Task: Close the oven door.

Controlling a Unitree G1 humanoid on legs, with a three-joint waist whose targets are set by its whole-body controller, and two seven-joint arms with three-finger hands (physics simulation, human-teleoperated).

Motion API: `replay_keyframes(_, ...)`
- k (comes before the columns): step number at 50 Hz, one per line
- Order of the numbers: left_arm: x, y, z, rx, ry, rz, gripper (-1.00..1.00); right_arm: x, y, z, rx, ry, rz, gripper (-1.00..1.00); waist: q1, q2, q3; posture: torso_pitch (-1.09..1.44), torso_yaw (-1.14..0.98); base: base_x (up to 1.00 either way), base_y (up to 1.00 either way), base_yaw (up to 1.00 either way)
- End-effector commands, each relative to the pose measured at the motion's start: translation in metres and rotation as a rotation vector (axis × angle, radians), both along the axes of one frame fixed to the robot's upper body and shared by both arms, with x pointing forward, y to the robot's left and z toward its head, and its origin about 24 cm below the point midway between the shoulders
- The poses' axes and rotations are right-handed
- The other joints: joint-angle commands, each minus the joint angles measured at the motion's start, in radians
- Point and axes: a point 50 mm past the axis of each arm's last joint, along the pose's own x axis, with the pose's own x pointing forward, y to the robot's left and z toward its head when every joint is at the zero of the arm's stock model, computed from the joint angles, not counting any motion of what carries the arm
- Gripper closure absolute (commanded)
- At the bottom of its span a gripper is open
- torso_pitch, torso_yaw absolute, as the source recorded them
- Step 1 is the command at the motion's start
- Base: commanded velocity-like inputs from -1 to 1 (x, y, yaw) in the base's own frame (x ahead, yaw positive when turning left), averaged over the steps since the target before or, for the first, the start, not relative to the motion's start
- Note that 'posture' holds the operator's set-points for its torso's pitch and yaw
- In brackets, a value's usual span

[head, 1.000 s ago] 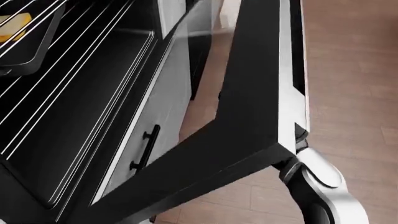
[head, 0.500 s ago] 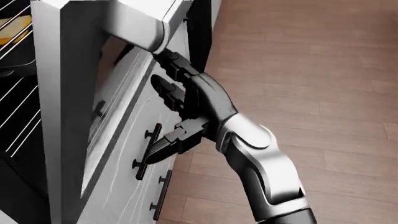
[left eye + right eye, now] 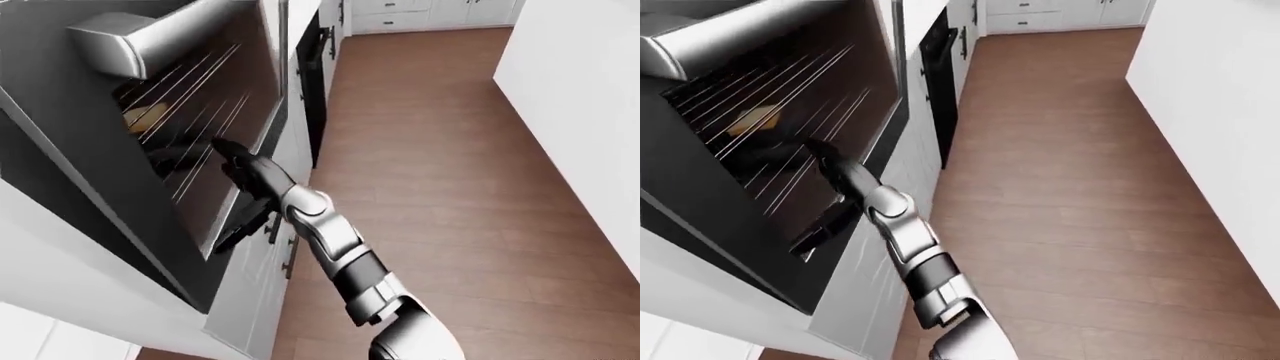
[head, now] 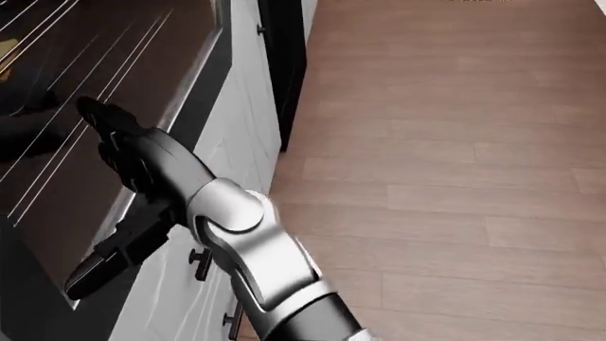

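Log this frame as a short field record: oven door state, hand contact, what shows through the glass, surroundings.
oven door: nearly shut, glass face toward the camera, steel handle at upper left of the left-eye view
right hand: dark fingers spread flat against the door glass, pressing, not gripping
left hand: not in view
through the glass: wire racks and a yellowish item, unclear what
surroundings: white cabinets with black pulls below the oven, wood floor
task status: door not visibly latched

The oven door (image 3: 215, 142), dark glass framed in black with a steel bar handle (image 3: 150, 41), stands nearly shut against the oven, racks showing through.
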Motion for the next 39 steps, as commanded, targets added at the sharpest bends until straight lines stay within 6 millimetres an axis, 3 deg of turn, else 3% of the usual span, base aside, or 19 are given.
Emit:
replay_keyframes(1,0.005,0.009,0.006,0.036,-0.032,0.004,-1.00,-0.016,0.028,0.017,0.008,-0.109,0.094,-1.00,0.004,0.011,-0.018,0.00,0.00,0.00,0.00,0.00)
replay_keyframes(5,0.005,0.009,0.006,0.035,-0.033,0.005,-1.00,-0.048,0.063,0.003,-0.067,-0.166,0.181,-1.00,-0.002,0.023,-0.021,0.00,0.00,0.00,0.00,0.00)
replay_keyframes(9,0.004,0.008,0.006,0.033,-0.034,0.005,-1.00,-0.070,0.080,0.004,-0.079,-0.185,0.224,-1.00,-0.010,0.035,-0.020,0.00,0.00,0.00,0.00,0.00)
replay_keyframes(22,0.003,0.008,0.006,0.034,-0.031,0.003,-1.00,-0.110,0.107,-0.007,-0.093,-0.200,0.284,-1.00,-0.019,0.057,-0.016,0.00,0.00,0.00,0.00,0.00)
replay_keyframes(39,0.003,0.008,0.006,0.033,-0.029,0.003,-1.00,-0.136,0.122,-0.020,-0.131,-0.216,0.340,-1.00,-0.042,0.077,-0.017,0.00,0.00,0.00,0.00,0.00)
